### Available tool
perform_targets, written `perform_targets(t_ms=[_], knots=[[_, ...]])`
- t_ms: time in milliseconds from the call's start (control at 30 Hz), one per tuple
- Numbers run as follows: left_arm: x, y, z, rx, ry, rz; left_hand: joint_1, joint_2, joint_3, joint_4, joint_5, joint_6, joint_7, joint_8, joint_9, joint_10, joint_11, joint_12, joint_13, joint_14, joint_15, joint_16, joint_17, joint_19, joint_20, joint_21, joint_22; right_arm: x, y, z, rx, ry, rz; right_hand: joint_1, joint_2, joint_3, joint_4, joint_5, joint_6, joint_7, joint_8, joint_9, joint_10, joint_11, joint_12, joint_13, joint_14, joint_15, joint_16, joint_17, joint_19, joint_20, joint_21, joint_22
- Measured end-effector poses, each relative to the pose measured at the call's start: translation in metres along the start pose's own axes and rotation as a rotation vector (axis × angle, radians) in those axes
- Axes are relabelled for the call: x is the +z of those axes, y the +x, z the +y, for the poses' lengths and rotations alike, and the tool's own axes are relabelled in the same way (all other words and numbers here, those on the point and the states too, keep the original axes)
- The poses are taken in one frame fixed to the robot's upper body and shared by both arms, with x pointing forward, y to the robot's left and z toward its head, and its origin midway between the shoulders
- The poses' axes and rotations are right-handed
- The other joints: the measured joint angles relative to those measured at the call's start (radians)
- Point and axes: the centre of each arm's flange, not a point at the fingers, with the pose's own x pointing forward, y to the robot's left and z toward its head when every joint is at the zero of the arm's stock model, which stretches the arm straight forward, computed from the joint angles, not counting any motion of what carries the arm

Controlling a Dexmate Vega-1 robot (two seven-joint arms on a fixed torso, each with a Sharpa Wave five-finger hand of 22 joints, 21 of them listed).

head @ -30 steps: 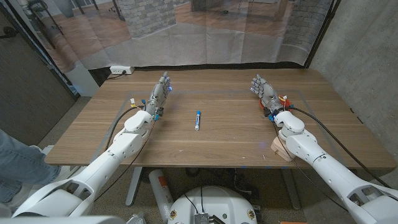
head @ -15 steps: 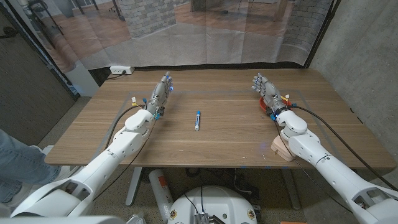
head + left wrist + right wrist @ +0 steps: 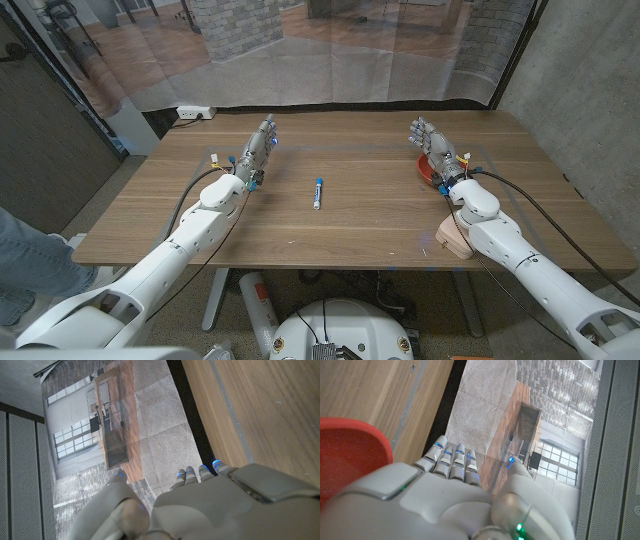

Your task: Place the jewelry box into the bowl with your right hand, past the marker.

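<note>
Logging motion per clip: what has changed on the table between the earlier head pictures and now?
The right robot hand has shifted slightly toward the robot's right, uncovering more of the red bowl beside it. It holds nothing. The left robot hand, the marker and the pale box near the right forearm stayed where they were.

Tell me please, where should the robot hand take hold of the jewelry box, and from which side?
Probably across its opposite side walls, from above: the jewelry box sits low at the table's near edge, partly under the right forearm, so the right robot hand must first draw back toward it.
</note>
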Motion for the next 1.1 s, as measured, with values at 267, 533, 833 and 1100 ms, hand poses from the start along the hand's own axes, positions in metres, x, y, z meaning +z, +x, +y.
perform_targets(t_ms=[267, 533, 833, 1100], knots=[[0.002, 0.0, 0.001, -0.001, 0.009, 0.001, 0.004, 0.004, 0.0, 0.0, 0.0, 0.005, 0.005, 0.0, 0.0, 0.0, 0.0, 0.0, 0.0, 0.0, 0.0, 0.0, 0.0, 0.0, 0.0, 0.0, 0.0, 0.005, -0.005, -0.002, -0.001, -0.016, -0.011, 0.006, -0.006, -0.001, -0.001, 0.0, 0.0, 0.0, 0.0, 0.0, 0.001, 0.001, 0.0, 0.0, 0.002, 0.002, 0.0, 0.0, 0.0, 0.0, -0.004, 0.0], [0.003, 0.0, 0.002, -0.002, 0.014, 0.004, 0.009, 0.009, 0.004, -0.004, 0.0, 0.015, 0.004, 0.0, 0.0, 0.008, -0.003, 0.0, 0.0, 0.008, -0.002, 0.0, 0.0, 0.0, 0.0, 0.0, 0.0, 0.01, -0.012, -0.002, -0.001, -0.035, -0.021, 0.008, -0.003, -0.001, -0.001, -0.004, 0.0, 0.0, 0.0, 0.0, 0.001, 0.001, 0.0, 0.005, 0.002, 0.002, 0.0, 0.0, 0.0, 0.0, -0.008, 0.0], [0.003, 0.001, 0.004, 0.0, 0.026, 0.008, 0.009, 0.009, 0.004, -0.004, 0.0, 0.022, 0.004, 0.0, 0.0, 0.016, -0.005, 0.0, 0.0, 0.012, 0.0, 0.0, 0.0, 0.0, 0.0, 0.0, 0.0, 0.015, -0.02, -0.002, -0.006, -0.048, -0.032, 0.011, 0.0, -0.004, -0.004, -0.004, 0.0, 0.0, 0.0, 0.0, 0.001, 0.001, 0.0, 0.005, 0.002, 0.002, 0.0, 0.0, 0.0, 0.0, -0.008, 0.0], [0.001, 0.001, 0.006, 0.005, 0.028, 0.013, 0.017, 0.017, 0.004, -0.004, 0.0, 0.029, 0.007, 0.0, 0.0, 0.02, -0.001, 0.0, 0.0, 0.012, 0.0, 0.0, 0.0, 0.0, 0.0, 0.0, 0.0, 0.018, -0.027, -0.002, -0.006, -0.061, -0.037, 0.016, 0.005, 0.0, -0.008, -0.004, 0.012, -0.012, 0.0, 0.0, 0.001, 0.001, 0.0, 0.005, 0.007, 0.007, 0.0, 0.0, 0.0, 0.0, -0.015, 0.0]])
